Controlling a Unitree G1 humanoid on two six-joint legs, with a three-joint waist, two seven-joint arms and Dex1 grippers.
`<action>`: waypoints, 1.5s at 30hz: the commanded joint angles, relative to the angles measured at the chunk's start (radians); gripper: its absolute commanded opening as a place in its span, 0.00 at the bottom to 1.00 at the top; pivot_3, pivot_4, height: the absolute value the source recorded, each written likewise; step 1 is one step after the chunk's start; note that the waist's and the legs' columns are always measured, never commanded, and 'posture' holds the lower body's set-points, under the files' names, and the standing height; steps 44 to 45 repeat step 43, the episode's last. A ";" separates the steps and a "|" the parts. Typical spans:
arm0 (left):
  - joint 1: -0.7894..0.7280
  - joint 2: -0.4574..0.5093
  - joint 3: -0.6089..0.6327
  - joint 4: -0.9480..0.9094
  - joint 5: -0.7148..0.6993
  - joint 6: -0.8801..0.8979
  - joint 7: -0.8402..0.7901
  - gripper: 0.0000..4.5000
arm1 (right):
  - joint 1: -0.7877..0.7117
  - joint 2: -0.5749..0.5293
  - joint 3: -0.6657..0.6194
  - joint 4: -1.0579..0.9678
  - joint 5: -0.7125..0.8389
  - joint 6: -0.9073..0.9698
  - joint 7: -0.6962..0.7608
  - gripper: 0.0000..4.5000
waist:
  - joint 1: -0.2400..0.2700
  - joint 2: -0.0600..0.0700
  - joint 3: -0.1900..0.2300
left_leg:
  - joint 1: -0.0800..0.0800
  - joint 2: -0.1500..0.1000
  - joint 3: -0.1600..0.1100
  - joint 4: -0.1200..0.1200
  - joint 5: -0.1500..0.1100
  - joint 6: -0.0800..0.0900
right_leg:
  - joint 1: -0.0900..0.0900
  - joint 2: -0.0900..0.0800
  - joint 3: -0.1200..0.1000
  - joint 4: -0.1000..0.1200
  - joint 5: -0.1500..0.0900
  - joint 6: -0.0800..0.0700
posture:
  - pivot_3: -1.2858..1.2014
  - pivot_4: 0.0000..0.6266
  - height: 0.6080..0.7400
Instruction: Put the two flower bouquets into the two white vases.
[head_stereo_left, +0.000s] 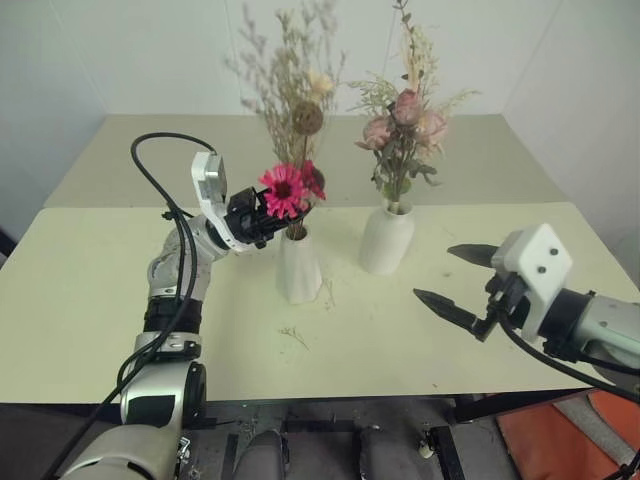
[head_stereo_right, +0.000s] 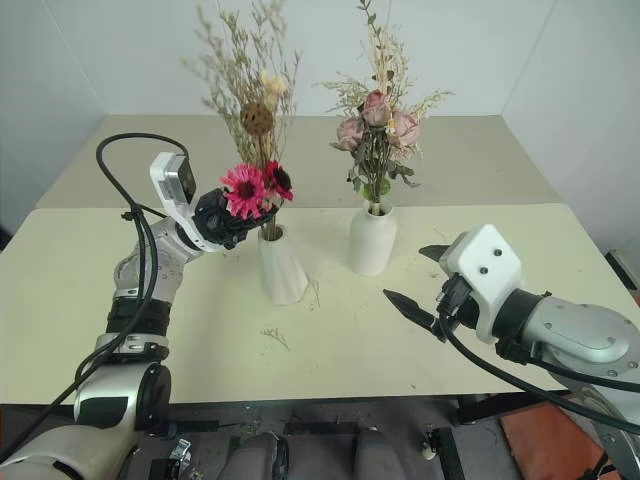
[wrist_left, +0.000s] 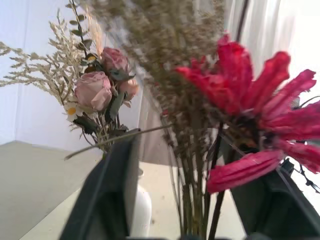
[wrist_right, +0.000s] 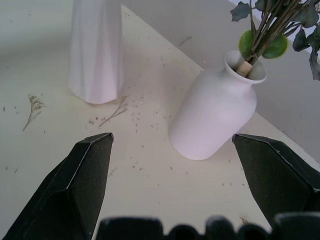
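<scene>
On the left, the left gripper (head_stereo_left: 268, 214) sits level with the magenta bouquet (head_stereo_left: 287, 190), its black fingers (wrist_left: 107, 195) parted on either side of the brown stems; in the wrist view the stems run up between the fingers with a gap on each side, so whether it has any hold on them cannot be told. This bouquet has two magenta daisy-like blooms low down, beige dried sprigs spraying high above, a round brown seed head and a pale cream bloom near the top. Its stems go down into the cone vase (head_stereo_left: 298, 266), a matte white, narrow body widening toward the base, standing upright on the pale table (head_stereo_left: 90, 290).

Just beside it to the right stands the bottle-shaped vase (head_stereo_left: 386, 240), plumper with a narrow neck, also upright. It holds the rose bouquet (head_stereo_left: 405, 125): pale pink roses, grey-green foliage, wispy grasses and a tall slender sprig, with stems passing through the neck.

A dried sprig fragment (head_stereo_left: 293, 334) and fine crumbs lie on the table in front of the cone vase.

Further right, the right gripper (head_stereo_left: 462, 282) hovers above the table, well apart from both vases, fingers spread wide and empty
</scene>
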 joint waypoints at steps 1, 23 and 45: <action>0.019 0.039 -0.018 -0.054 0.031 -0.019 0.004 0.87 | -0.016 0.007 -0.012 -0.010 -0.019 -0.028 -0.006 1.00 | 0.001 0.000 0.000 | 0.000 0.000 0.000 0.000 0.000 0.000 | 0.000 0.000 0.000 0.000 0.000 0.000 | 0.52 0.24 1.00; 0.395 0.538 0.125 -0.358 0.062 0.087 0.102 0.99 | 0.009 -0.008 -0.113 0.056 -0.041 -0.043 0.113 1.00 | 0.006 0.000 0.000 | 0.000 0.002 0.001 0.000 0.000 0.000 | -0.001 0.000 0.000 0.000 -0.001 -0.001 | 0.52 0.24 1.00; 0.421 0.624 0.188 -0.411 0.019 0.120 0.092 0.99 | 0.183 -0.088 -0.480 0.242 -0.038 -0.091 0.445 1.00 | 0.002 -0.001 0.000 | 0.002 0.002 0.002 0.000 0.000 0.000 | 0.001 0.000 0.000 0.000 -0.001 -0.001 | 0.52 0.24 1.00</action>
